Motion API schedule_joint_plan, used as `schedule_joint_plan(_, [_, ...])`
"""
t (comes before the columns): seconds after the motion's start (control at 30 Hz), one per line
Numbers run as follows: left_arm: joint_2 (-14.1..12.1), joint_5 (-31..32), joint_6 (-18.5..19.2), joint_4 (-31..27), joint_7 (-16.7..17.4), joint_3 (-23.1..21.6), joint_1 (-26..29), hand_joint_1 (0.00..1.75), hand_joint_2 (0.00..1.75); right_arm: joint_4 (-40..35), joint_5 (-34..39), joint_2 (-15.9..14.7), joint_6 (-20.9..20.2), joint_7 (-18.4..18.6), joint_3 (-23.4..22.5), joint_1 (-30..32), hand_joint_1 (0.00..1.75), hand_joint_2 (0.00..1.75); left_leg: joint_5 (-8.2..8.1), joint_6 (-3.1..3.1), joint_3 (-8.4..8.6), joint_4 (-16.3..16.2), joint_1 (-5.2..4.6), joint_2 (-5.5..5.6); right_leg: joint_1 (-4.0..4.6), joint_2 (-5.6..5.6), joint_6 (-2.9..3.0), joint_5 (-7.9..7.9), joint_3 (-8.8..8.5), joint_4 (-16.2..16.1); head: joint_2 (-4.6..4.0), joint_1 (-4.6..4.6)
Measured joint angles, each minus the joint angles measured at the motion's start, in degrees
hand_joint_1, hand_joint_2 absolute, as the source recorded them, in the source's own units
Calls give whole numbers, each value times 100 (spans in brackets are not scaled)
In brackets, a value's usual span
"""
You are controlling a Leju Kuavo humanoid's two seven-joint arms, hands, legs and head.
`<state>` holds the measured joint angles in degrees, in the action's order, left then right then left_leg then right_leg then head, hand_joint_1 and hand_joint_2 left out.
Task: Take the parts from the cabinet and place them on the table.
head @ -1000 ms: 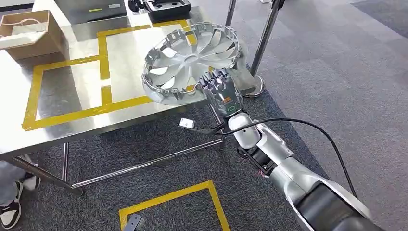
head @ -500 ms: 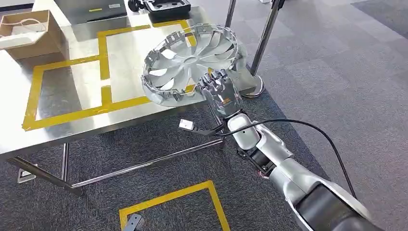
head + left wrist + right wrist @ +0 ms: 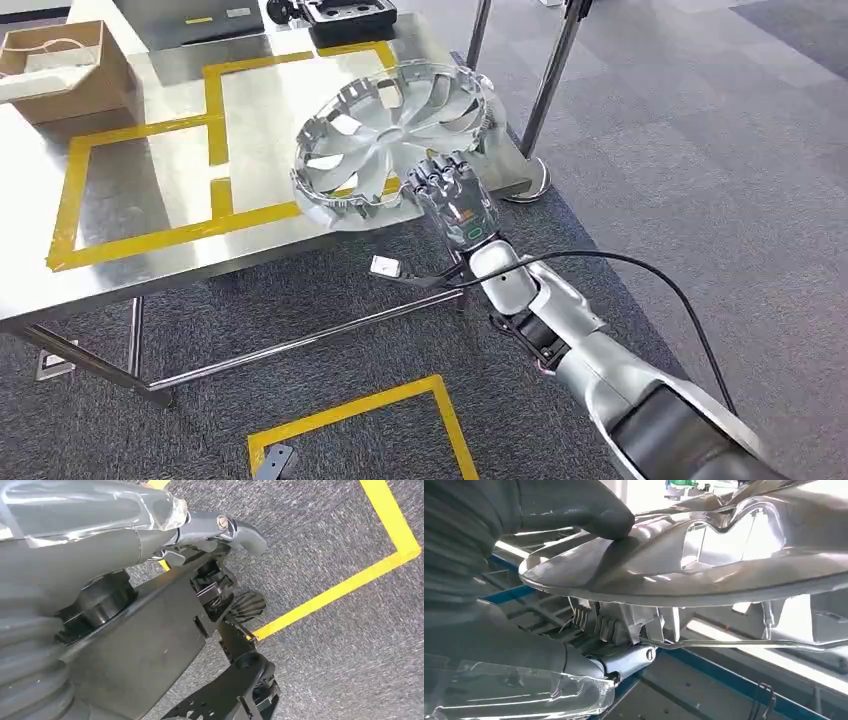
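While the robot's right arm reaches forward from the five o'clock corner of the head view, its right hand (image 3: 455,198) grips the near rim of a silver wheel cover (image 3: 390,140). The cover is a round, spoked hubcap with clips standing up all around its edge. It is held tilted, hollow side up, over the near right corner of a stainless steel table (image 3: 130,190). Whether its lower edge touches the tabletop cannot be told.

From the right wrist view, the thick grey thumb (image 3: 589,512) presses on one face of the wheel cover's (image 3: 704,555) rim, and the darker fingers close against the other side, so the rim is clamped between them.

Yellow tape (image 3: 212,120) marks rectangles on the tabletop. A brown cardboard box (image 3: 55,65) sits at the table's ten o'clock corner, and a black case (image 3: 350,18) lies at twelve o'clock on the far edge. A metal stand's pole (image 3: 550,80) rises just right of the table, at one o'clock. Grey carpet (image 3: 700,150) covers the floor, with a yellow taped outline (image 3: 440,400) at six o'clock.

From the left wrist view, the left hand (image 3: 215,527) hangs over the carpet beside a yellow floor line (image 3: 350,580). Whether its fingers are apart or together cannot be told.
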<state>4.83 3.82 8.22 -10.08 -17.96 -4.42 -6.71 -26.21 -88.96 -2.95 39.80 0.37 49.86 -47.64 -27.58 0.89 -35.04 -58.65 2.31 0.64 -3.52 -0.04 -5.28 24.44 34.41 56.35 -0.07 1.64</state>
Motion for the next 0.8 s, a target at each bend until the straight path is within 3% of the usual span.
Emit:
schedule_joint_plan(0.13, [-15, -7, 0, 0, -15, 0, 2, 0, 175, 26, -33, 57, 0, 157, 2, 8, 175, 175, -16, -27, -14, -31, -35, 6, -32, -2, -21, -10, 1, -13, 0, 2])
schedule_joint_plan(0.2, [-30, -4, -2, 0, -15, 0, 2, 0, 175, 26, -35, 92, 0, 199, 9, 8, 175, 175, -29, -66, -35, -48, -58, 12, -49, -10, -62, -23, -14, -35, 0, 6])
schedule_joint_plan(0.23, [-35, -4, -2, 0, -15, 0, 2, 0, 175, 26, -35, 98, 0, 214, 11, 7, 175, 175, -11, -99, -29, -19, -61, 18, -50, -16, -95, -40, -39, -75, 0, 9])
schedule_joint_plan(0.27, [-57, -4, -2, -2, -15, 0, 2, 0, 175, 26, -35, 105, 0, 225, 9, 8, 175, 175, 45, -173, 43, 71, -29, 29, -67, -20, -112, -16, -26, -82, 0, -2])
schedule_joint_plan(0.3, [-37, 7, -2, -2, -15, 2, 4, 0, 175, 29, -35, 96, 0, 241, 15, 7, 175, 175, 64, -208, 67, 110, -27, 35, -64, -20, -55, 128, 40, 100, 0, -35])
schedule_joint_plan(0.33, [-42, 11, -13, -2, -15, 7, -1, 0, 175, 29, -35, 96, 0, 249, 24, 4, 175, 175, 77, -229, 66, 111, -37, 47, -22, -15, -5, 347, 212, 489, 0, -37])
schedule_joint_plan(0.4, [-35, 20, -13, 0, -15, 9, 6, 0, 175, 29, -35, 92, 0, 262, 37, 16, 175, 175, 74, -243, 64, 109, -82, 106, 48, -11, 41, 798, 700, 1563, 0, -57])
schedule_joint_plan(0.43, [-31, 20, -13, 0, -13, 11, 9, 0, 175, 29, -35, 87, 0, 262, 39, 36, 175, 175, 73, -243, 65, 105, -107, 156, 79, -9, 69, 885, 875, 1930, 0, -59])
schedule_joint_plan(0.47, [-31, 20, -13, 0, -13, 13, 12, 0, 175, 31, -35, 79, 0, 262, 42, 61, 175, 175, 73, -243, 69, 103, -123, 213, 101, -9, 106, 835, 906, 1969, 0, -59])
schedule_joint_plan(0.5, [-31, 18, -13, 0, -13, 15, 13, 0, 175, 33, -35, 72, 0, 262, 42, 72, 175, 175, 73, -242, 71, 98, -131, 275, 122, -2, 161, 679, 799, 1740, 0, -57])
schedule_joint_plan(0.53, [-31, 20, -13, 0, -13, 20, 12, 0, 175, 35, -35, 65, 0, 262, 42, 71, 175, 175, 70, -238, 72, 86, -137, 348, 138, 23, 217, 430, 572, 1255, 0, -59])
schedule_joint_plan(0.57, [-28, 18, -13, -2, -13, 22, 11, 0, 175, 35, -35, 61, 0, 262, 42, 67, 175, 175, 58, -218, 73, 64, -139, 424, 145, 120, 266, 156, 266, 630, 0, -57])
schedule_joint_plan(0.6, [-22, 20, -13, 0, -13, 24, 11, 0, 175, 39, -35, 50, 0, 262, 42, 65, 175, 175, 44, -192, 57, 51, -119, 467, 131, 365, 299, 157, 98, 287, 0, -57])
schedule_joint_plan(0.63, [-26, 18, -13, -2, -13, 26, 0, 0, 175, 44, -35, 44, 0, 262, 44, 63, 175, 175, 44, -153, -2, 10, -159, 530, 125, 400, 277, 190, 34, 191, 0, -42])
schedule_joint_plan(0.73, [-13, 20, -9, 0, -9, 24, 38, 0, 175, 44, -35, 57, 7, 258, 70, 55, 175, 175, 87, -26, -36, 82, -80, 691, 193, 266, 331, 204, 45, 246, 0, -55])
schedule_joint_plan(0.77, [-17, 20, -9, 0, -9, 24, 46, 0, 175, 44, -35, 77, 7, 260, 70, 55, 175, 175, 83, 14, -39, 82, -82, 721, 154, 198, 376, 177, 19, 189, 0, -46])
schedule_joint_plan(0.8, [-26, 20, -9, 0, -9, 24, 54, 0, 175, 44, -35, 89, 7, 265, 70, 54, 175, 175, 22, 40, -107, 3, -114, 399, 150, 131, 405, 164, -3, 163, 0, -42])
